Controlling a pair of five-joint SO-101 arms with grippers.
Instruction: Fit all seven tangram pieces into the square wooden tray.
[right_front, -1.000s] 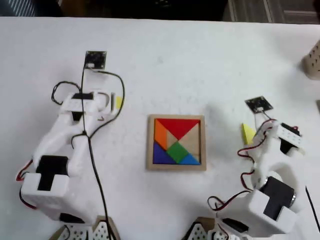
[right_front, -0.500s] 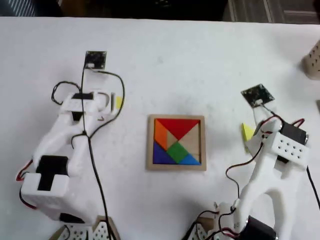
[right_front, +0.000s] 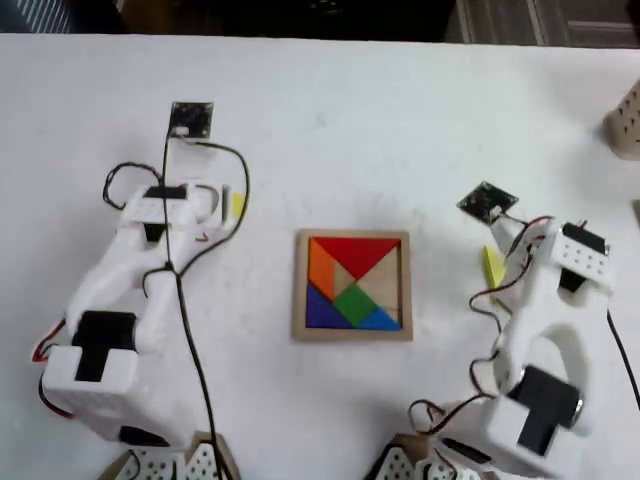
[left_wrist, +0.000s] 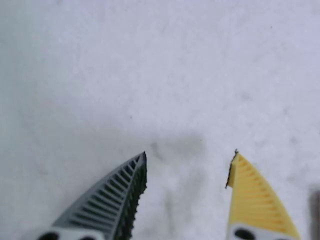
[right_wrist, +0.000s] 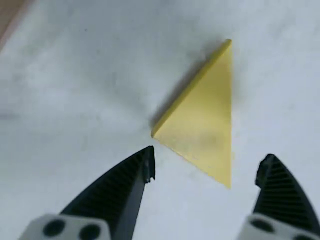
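Observation:
The square wooden tray (right_front: 298, 288) lies mid-table holding red, orange, green and blue pieces, with bare wood showing on its right side. A yellow triangle (right_front: 492, 266) lies flat on the white table right of the tray. In the right wrist view the yellow triangle (right_wrist: 207, 131) sits just ahead of my right gripper (right_wrist: 207, 167), which is open with both dark fingertips short of the piece. My left gripper (left_wrist: 189, 157) is open over bare table left of the tray, with nothing between its grey and yellow fingers; from above the left gripper (right_front: 232, 204) is well apart from the tray.
A pale pegged block (right_front: 626, 124) stands at the table's right edge. Black cable (right_front: 190, 330) trails along the left arm, red and black wires (right_front: 490, 300) along the right. The table's far edge (right_front: 320, 38) meets a dark background.
The right arm swung and its wrist shifted left toward the yellow triangle. The left arm, tray and pieces stayed put.

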